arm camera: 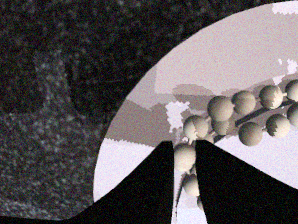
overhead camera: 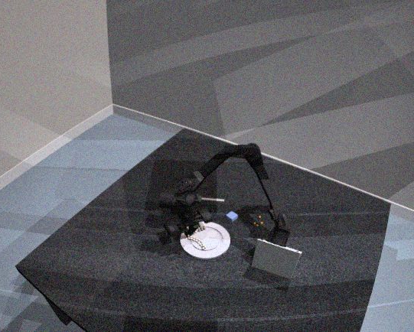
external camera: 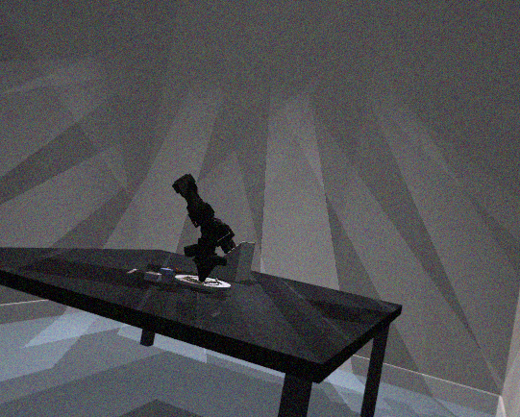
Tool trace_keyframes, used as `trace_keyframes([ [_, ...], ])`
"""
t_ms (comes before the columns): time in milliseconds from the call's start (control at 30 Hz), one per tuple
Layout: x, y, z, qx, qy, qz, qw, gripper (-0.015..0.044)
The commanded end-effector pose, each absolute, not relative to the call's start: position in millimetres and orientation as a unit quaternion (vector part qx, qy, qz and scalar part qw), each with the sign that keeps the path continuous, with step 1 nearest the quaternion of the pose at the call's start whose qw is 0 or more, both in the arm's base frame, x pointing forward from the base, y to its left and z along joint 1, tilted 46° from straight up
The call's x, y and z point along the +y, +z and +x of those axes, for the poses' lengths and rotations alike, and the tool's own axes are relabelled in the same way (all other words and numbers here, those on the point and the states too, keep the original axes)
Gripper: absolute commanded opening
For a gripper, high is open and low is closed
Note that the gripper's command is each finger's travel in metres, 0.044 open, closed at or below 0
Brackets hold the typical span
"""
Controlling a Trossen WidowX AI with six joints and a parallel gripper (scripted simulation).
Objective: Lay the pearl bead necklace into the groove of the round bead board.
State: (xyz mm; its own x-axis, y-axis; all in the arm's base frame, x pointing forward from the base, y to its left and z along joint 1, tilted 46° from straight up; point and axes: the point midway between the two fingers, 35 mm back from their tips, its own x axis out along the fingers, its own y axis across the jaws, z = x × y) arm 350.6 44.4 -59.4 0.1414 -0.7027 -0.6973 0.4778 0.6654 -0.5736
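Note:
The round white bead board [overhead camera: 224, 246] [external camera: 222, 286] [arm camera: 117, 172] lies flat on the dark table, with a ring-shaped groove line faintly visible. The pearl bead necklace [overhead camera: 200, 244] [arm camera: 243, 101] is bunched over the board in two nearly parallel strands, which run off the right edge of the wrist view. My gripper [overhead camera: 192, 232] [external camera: 203, 280] [arm camera: 183, 151] is low over the board's side nearest the arm, shut on the necklace near one end of the strands. Two beads show between the fingers. Whether any beads sit in the groove cannot be told; the arm hides part of the board.
A blue block [overhead camera: 232, 216] [external camera: 167, 274] lies beside the board. A thin white stick [overhead camera: 216, 200] lies behind it. Several small orange dots [overhead camera: 259, 222] show near the upright grey panel [overhead camera: 276, 258] [external camera: 244, 261]. A pale flat block [external camera: 152, 276] lies beside the blue block.

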Motion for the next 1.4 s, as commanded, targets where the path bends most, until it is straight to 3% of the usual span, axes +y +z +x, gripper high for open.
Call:
trace_keyframes([
  [0,39.9,-61.7,347.9,0.527,-0.398,-0.111,0.743,0.0],
  [367,39.9,-61.7,347.9,0.527,-0.398,-0.111,0.743,0.0],
  [933,46.8,-57.9,348.5,0.525,-0.394,-0.112,0.746,0.044],
  [1367,48.9,-55.8,348.1,0.527,-0.398,-0.11,0.743,0.044],
])
